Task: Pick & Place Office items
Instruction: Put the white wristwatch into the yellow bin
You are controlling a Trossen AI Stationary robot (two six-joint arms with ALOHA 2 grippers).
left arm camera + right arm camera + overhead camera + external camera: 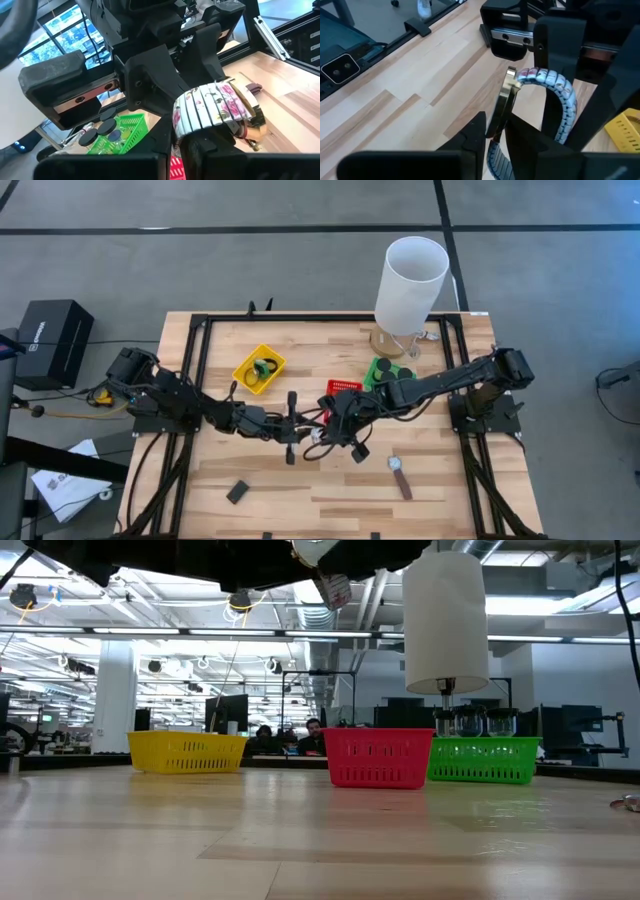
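A watch with a gold case (506, 95) and a segmented flower-patterned band (212, 107) hangs above the middle of the table, between my two grippers. From the table's left, my left gripper (179, 142) reaches level to the band and is shut on it. From the right, my right gripper (495, 134) slants down and is shut on the case. A brown-strapped watch (400, 477) and a flat black rectangle (237, 492) lie on the near part of the table. My left gripper has the patterned band (182, 125), which arches over its fingertips. The fingers come level from the table's left; the band hides the exact place of contact. The watch is clear of the table. My right gripper pinches the gold case's lower edge (498, 122) between its two fingers, slanting down from the table's right. The case stands edge-on and upright between them. The band loops away toward my left gripper.
At the far middle of the table stand a yellow basket (258, 368) with a green ring, a red basket (343, 388), and a green basket (385, 370) with black cylinders. A tall white cylinder (410, 275) rises at the far right. Black frame rails (200, 330) border the table.
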